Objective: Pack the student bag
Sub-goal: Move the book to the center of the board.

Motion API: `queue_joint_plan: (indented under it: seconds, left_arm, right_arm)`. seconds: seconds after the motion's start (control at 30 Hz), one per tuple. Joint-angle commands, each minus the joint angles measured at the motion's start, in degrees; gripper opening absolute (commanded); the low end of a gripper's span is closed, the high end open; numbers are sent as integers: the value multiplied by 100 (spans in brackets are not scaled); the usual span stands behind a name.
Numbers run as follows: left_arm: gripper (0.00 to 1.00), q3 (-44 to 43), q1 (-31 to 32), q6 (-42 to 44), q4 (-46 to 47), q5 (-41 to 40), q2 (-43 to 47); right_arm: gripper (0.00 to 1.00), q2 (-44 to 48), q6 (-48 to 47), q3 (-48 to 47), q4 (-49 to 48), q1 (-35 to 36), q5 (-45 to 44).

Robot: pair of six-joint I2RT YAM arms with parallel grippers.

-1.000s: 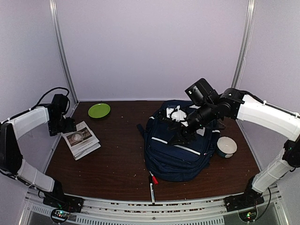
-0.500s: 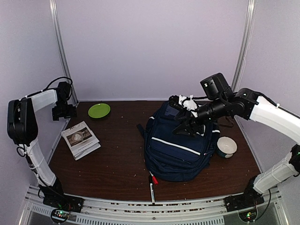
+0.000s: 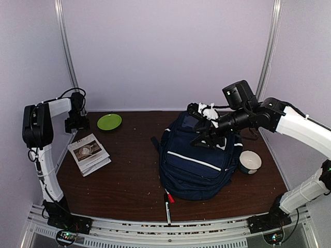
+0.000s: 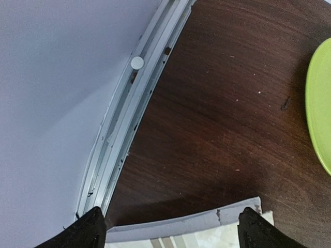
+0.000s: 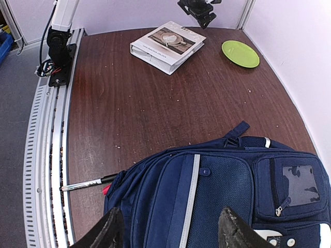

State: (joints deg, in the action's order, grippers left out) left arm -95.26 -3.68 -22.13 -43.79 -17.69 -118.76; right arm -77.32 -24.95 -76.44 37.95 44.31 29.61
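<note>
The student bag (image 3: 194, 165), navy with white stripes, lies front-up right of the table's middle. It fills the lower right wrist view (image 5: 222, 201). My right gripper (image 3: 202, 129) hovers over the bag's upper part, open and empty, its fingertips (image 5: 108, 232) spread wide above the bag's front panel. My left gripper (image 3: 76, 124) is by the back left corner, open and empty, just above the far edge of a book (image 4: 196, 227). It also shows in the right wrist view (image 5: 199, 10).
The book (image 3: 89, 152) lies at the left. A green plate (image 3: 109, 121) sits at the back left. A white bowl (image 3: 250, 161) stands right of the bag. A white marker with a black cap and another with a red cap (image 3: 167, 204) lie at the bag's near edge. A metal frame rail (image 4: 129, 103) runs along the left edge.
My right gripper has risen from the bag's top and now holds still above it. My left arm has folded up and its gripper has moved toward the back, nearer the green plate.
</note>
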Motion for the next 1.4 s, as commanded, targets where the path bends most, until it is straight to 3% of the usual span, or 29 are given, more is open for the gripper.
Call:
queue_joint_plan:
  seconds: [0.0,0.2,0.27,0.33,0.43,0.57,0.67,0.77,0.83,1.07,1.2,1.37]
  left_arm:
    - [91,-186,-78,59,-66,262,-353]
    - [88,353,127,216,360,1014,-151]
    - [92,442,326,246,340,742,-69]
    - [90,533,491,371,292,632,41]
    - [94,922,657,374,446,1424,359]
    - [92,1330,1174,175,522,1577,766]
    - [94,1472,1287,58,435,947,1328]
    - [97,1600,1017,-16,-28,15,2057]
    - [98,2044,739,-44,-64,-161,2607]
    - [98,3620,-699,93,553,1593,3209]
    - [98,3857,-846,45,821,2829,3037]
    - [96,4114,-845,-60,1234,3551,2733]
  right_arm:
    - [63,51,115,42,-37,-27,-12]
    - [63,148,100,167,-107,-22,-153]
    - [63,124,103,173,-113,-27,-153]
    - [63,83,109,163,-106,-26,-141]
    - [63,47,96,171,-122,-27,-129]
    - [63,3,102,154,-124,-22,-152]
    - [63,28,128,156,-121,-27,-168]
    - [63,101,148,190,-100,-28,-169]
    - [63,183,150,279,-150,-27,-181]
    - [63,151,195,275,-228,-21,-142]
    - [64,47,398,36,-267,-24,-170]
    - [70,-370,947,-287,-493,-21,-25]
